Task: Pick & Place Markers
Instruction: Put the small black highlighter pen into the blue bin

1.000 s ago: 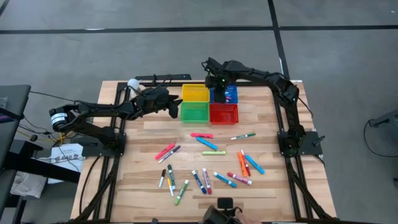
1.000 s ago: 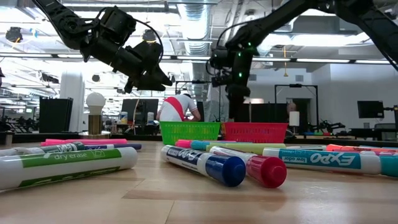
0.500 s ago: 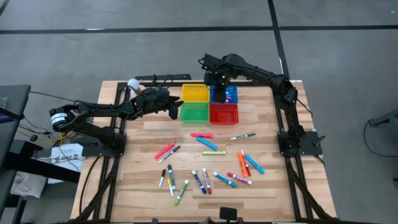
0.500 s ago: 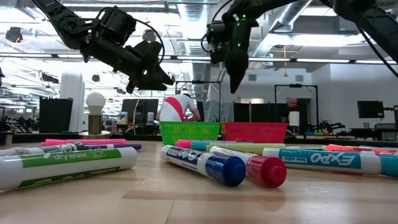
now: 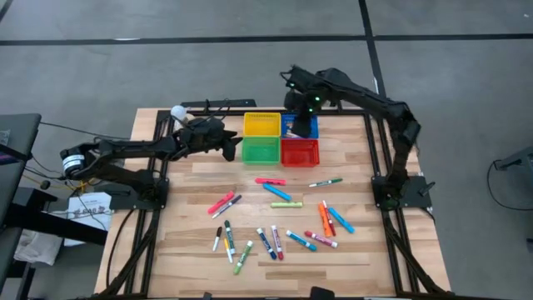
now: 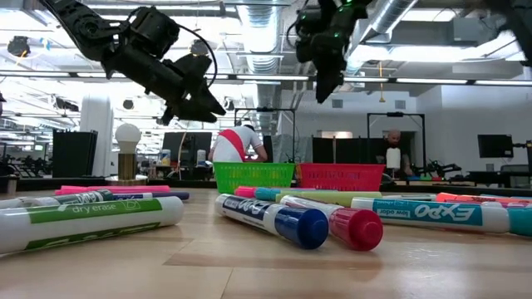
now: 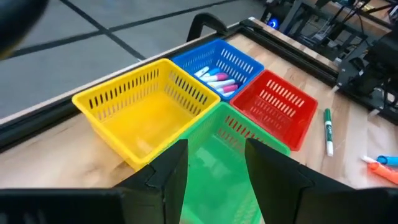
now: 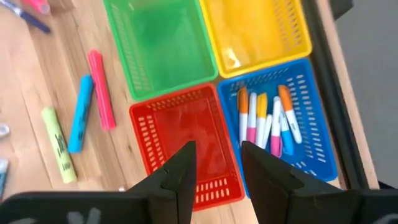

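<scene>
The markers (image 5: pixel 279 218) lie mostly loose over the near half of the tabletop (image 5: pixel 191 179), fanned out in singles and pairs with bare wood between many of them, which should let a pincer come down on one without nudging its neighbour; a few, though, lie touching or crossed, and those look harder to lift cleanly. A handful more already sit in the blue basket (image 8: pixel 311 121) (orange, pink, yellow and blue-tipped ones, side by side), so the sorting seems under way and far from done. The right pincer (image 8: pixel 219 163) hangs high over the red basket (image 8: pixel 186 149) and blue one, its fingers parted a little and nothing between them, a pose that fits a drop just made or a pause before reaching out. The left pincer (image 7: pixel 214 171) hovers just beside the green basket (image 7: pixel 227 168), fingers apart and empty too, pointing across it; it seems to be waiting. The four baskets stand packed together in a square at the far edge, so each arm must pass over the rims to reach the farther cells. In the low view a person (image 6: pixel 239 143) stands far behind the tabletop, well clear of both arms
</scene>
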### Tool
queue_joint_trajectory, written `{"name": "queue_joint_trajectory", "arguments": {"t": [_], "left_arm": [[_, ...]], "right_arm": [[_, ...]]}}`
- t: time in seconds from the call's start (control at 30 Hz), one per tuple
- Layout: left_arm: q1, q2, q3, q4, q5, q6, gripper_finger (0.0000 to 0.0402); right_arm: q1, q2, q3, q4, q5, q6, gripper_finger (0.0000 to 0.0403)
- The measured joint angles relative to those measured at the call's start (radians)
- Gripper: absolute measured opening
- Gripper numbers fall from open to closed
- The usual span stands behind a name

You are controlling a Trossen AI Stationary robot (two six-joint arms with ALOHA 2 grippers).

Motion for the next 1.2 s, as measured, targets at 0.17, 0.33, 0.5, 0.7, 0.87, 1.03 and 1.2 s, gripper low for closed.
{"name": "queue_joint_trajectory", "arguments": {"t": [0.17,0.33,0.5,0.7,0.87,1.03,1.2], "left_arm": [[-0.001,-0.096,0.0,-0.025,0.0,0.002,0.0159],[-0.037,-0.196,0.0,-0.041,0.018,0.003,0.0159],[-0.123,-0.249,0.0,-0.041,0.084,0.003,0.0159],[-0.248,-0.255,0.0,-0.042,0.086,-0.047,0.0159],[-0.315,-0.255,0.0,-0.041,0.086,-0.082,0.0159],[-0.356,-0.255,0.0,-0.037,0.086,-0.083,0.0159],[-0.362,-0.255,0.0,-0.026,0.086,-0.11,0.0159]], "right_arm": [[-0.001,-0.164,-0.233,0.161,0.001,0.054,0.0118],[-0.001,-0.335,-0.464,0.274,0.003,0.126,0.0118],[0.001,-0.512,-0.669,0.399,0.003,0.213,0.0118],[0.002,-0.714,-0.846,0.509,0.001,0.29,0.0118],[0.002,-0.863,-0.934,0.559,-0.001,0.325,0.0118],[0.002,-0.999,-1.013,0.629,-0.003,0.37,0.0118],[0.002,-1.129,-1.114,0.725,-0.004,0.441,0.0118]]}}
